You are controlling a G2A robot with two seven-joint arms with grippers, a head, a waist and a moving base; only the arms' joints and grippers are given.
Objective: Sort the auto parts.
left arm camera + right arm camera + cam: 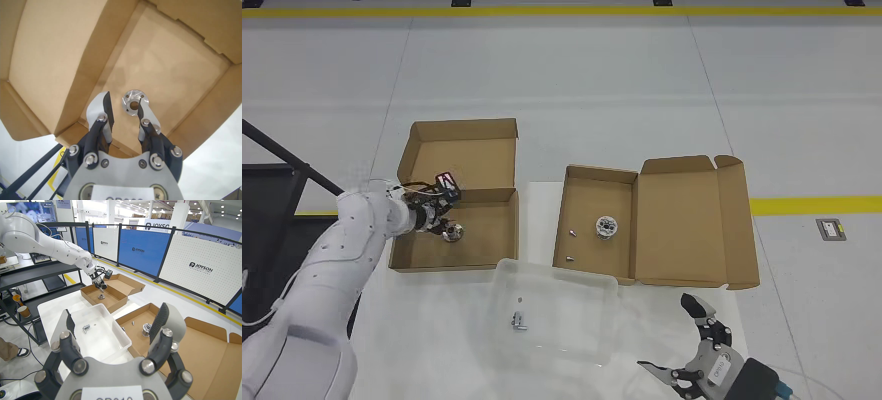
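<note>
A left cardboard box point(487, 240), a right cardboard box point(587, 195) and a clear bin point(572, 300) are set on the white desk point(442, 330). The left gripper point(123, 99) is held partly open and empty just above a metal flange point(130, 95) lying in the left cardboard box. The right gripper point(115, 308) is spread wide and empty near the clear bin, where a small bracket point(518, 321) lies.

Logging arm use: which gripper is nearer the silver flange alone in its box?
Left. The left gripper hangs open just above the flange; the right gripper is far off, past the clear bin.
</note>
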